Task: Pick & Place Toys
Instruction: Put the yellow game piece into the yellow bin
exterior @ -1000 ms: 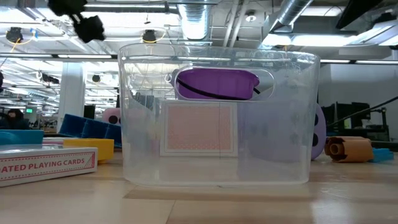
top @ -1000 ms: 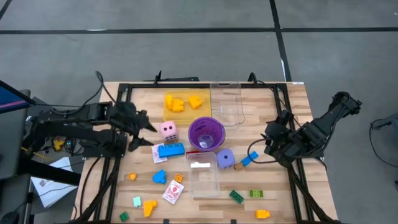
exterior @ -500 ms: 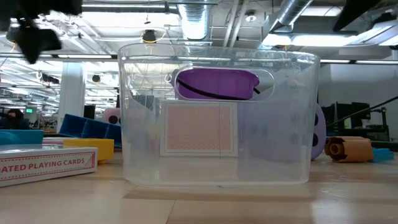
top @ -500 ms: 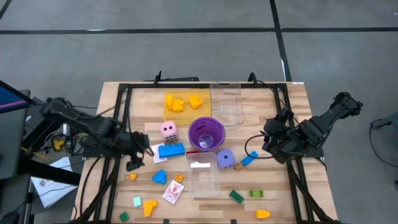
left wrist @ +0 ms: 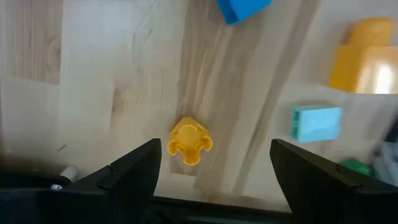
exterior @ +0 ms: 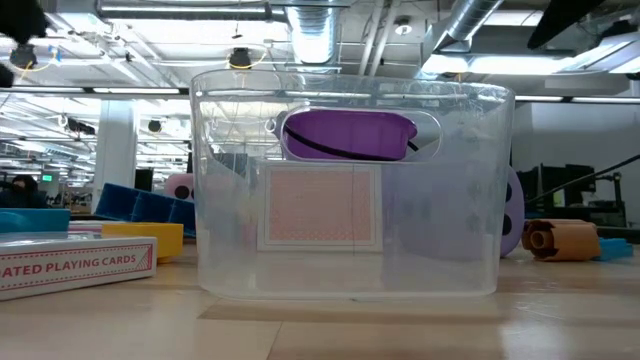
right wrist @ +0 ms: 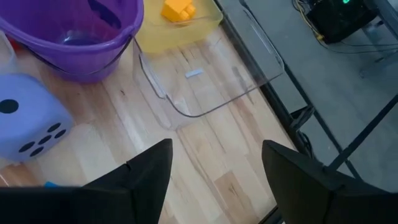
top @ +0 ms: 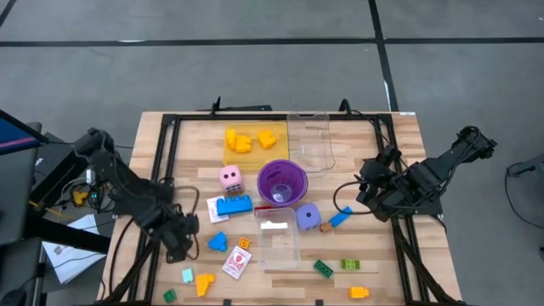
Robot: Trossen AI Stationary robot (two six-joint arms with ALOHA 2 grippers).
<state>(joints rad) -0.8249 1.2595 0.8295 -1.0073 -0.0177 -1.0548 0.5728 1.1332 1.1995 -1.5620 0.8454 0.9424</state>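
Hovering over a small orange piece (left wrist: 189, 140) on the bench (top: 191, 132), the left gripper (left wrist: 211, 171) had its fingers apart and empty; the right gripper (right wrist: 214, 165), fingers apart, waited near the purple die (right wrist: 28, 127).

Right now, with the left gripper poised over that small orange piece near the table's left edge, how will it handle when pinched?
The small orange piece looks like rigid moulded plastic, so probably stiff and light. Its rounded lobes may let it slip or twist between the left gripper's open fingers. It sits low on the table, so tipping seems unlikely.
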